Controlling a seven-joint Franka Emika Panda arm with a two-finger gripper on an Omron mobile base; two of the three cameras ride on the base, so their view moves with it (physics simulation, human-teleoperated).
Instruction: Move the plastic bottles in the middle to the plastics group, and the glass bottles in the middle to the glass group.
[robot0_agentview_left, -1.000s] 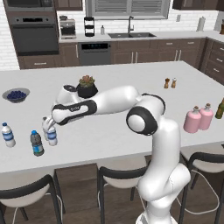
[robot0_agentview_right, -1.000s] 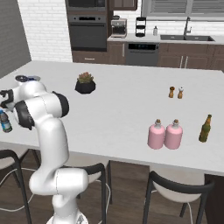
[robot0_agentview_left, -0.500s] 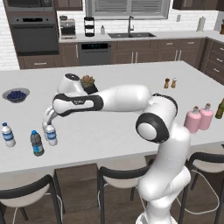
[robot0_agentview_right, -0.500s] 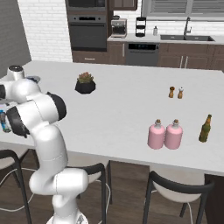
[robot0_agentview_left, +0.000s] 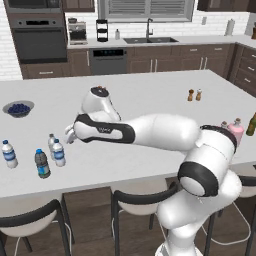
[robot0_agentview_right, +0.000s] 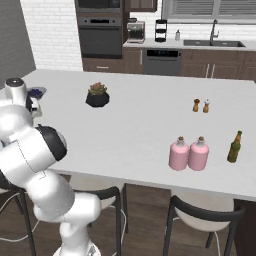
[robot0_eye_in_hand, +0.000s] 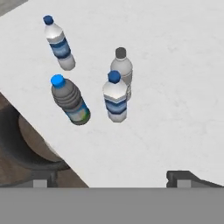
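Several small water bottles stand together near the counter's left front edge. A labelled clear bottle (robot0_eye_in_hand: 116, 99) (robot0_agentview_left: 59, 153) touches a plain greyish one (robot0_eye_in_hand: 122, 68) (robot0_agentview_left: 51, 144). Beside them are a dark grey blue-capped bottle (robot0_eye_in_hand: 70, 100) (robot0_agentview_left: 42, 163) and another clear labelled bottle (robot0_eye_in_hand: 59, 43) (robot0_agentview_left: 8, 153). My gripper (robot0_eye_in_hand: 113, 180) (robot0_agentview_left: 68, 137) hovers open just right of the pair, nothing between its fingers. Two squat pink bottles (robot0_agentview_right: 178, 154) (robot0_agentview_right: 199, 153) stand side by side next to a dark olive bottle (robot0_agentview_right: 233, 147) at the counter's right.
A potted plant (robot0_agentview_right: 98, 95) sits mid-counter, and two small shakers (robot0_agentview_right: 200, 105) stand further right. A bowl of dark berries (robot0_agentview_left: 18, 108) is at the far left. Stools (robot0_agentview_left: 35, 220) line the counter's front edge, close below the water bottles.
My hand has pulled up and to the right, away from the two touching bottles, which stay standing on the counter. The jaws stayed wide.
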